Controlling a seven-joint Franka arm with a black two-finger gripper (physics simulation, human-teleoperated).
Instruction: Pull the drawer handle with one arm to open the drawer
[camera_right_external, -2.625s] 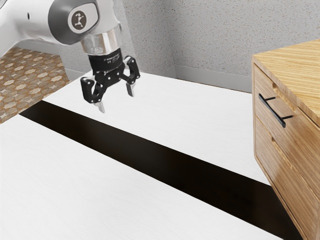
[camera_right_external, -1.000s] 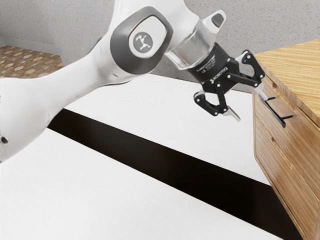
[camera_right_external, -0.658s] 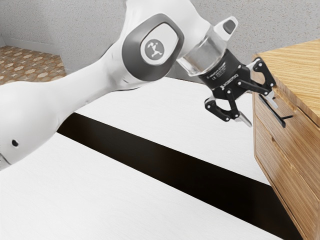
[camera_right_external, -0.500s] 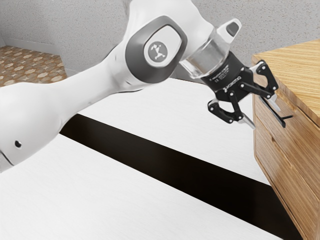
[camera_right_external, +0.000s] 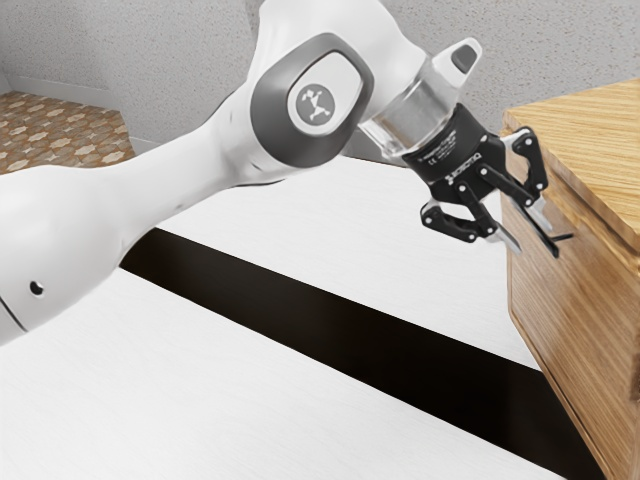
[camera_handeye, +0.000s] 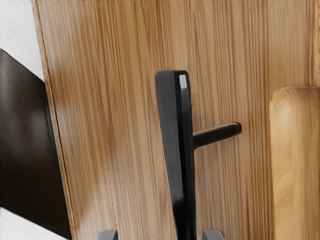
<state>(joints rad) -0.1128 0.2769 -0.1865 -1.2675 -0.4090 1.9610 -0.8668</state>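
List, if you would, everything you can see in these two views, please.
Cabinet: one, light wood, exterior view's right.
Drawer handle: one, black bar, on the cabinet's front.
Table: one, white, below the arm.
Stripe: one, black, across the table.
Wall: grey, behind the table.
Floor: brown, patterned, exterior view's upper left.
Arm: one, white and grey, from the exterior view's left.
Gripper: one, black, open, astride the drawer handle.

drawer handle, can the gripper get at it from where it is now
Probably yes: the handle stands between the open fingers of the gripper, and nothing else lies in front of the drawer front.
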